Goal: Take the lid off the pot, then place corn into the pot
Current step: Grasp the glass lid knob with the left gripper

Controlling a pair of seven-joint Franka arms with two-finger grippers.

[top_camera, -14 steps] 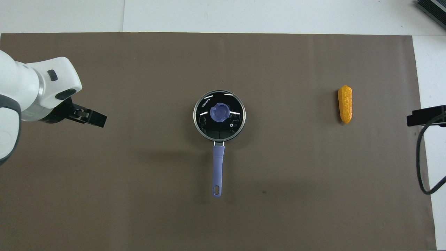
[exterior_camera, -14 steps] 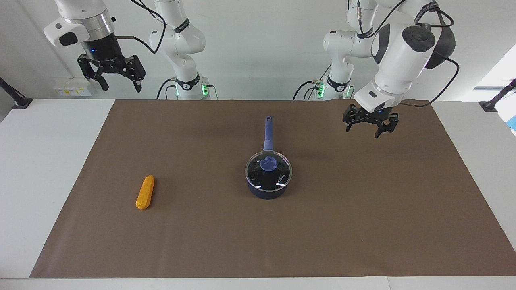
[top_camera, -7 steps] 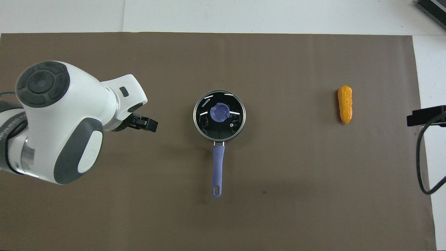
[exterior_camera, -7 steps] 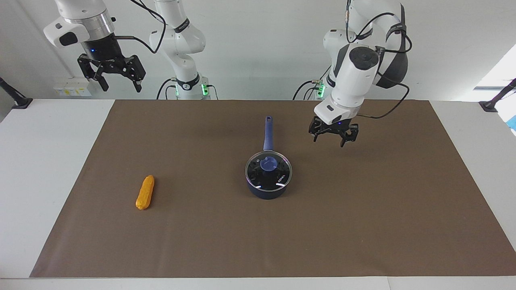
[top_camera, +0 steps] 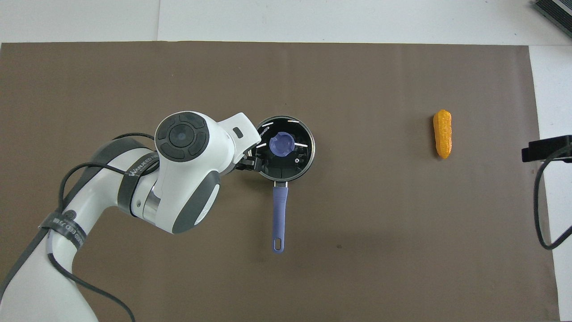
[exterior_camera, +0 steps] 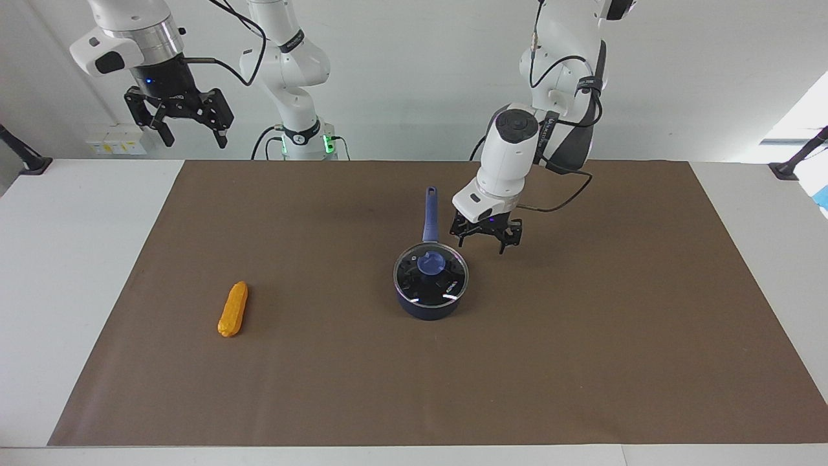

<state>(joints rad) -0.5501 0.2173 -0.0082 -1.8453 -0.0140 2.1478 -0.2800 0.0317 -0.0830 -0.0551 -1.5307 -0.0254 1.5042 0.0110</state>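
The left gripper [exterior_camera: 483, 242] hangs with jaws apart just beside the pot [exterior_camera: 430, 304], whose lid [exterior_camera: 431, 272] is on. The right gripper [exterior_camera: 191, 134], jaws apart, waits high, with the corn [exterior_camera: 233, 309] well below it.

Navy pot [exterior_camera: 427, 308] — orange-yellow corn [exterior_camera: 233, 309]

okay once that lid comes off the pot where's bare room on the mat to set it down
The brown mat is bare between the pot and the corn, and along the whole edge farthest from the robots. Toward the left arm's end it is bare too. It is crowded only right at the pot, where the lid sits and the left gripper hangs beside it, jaws open.
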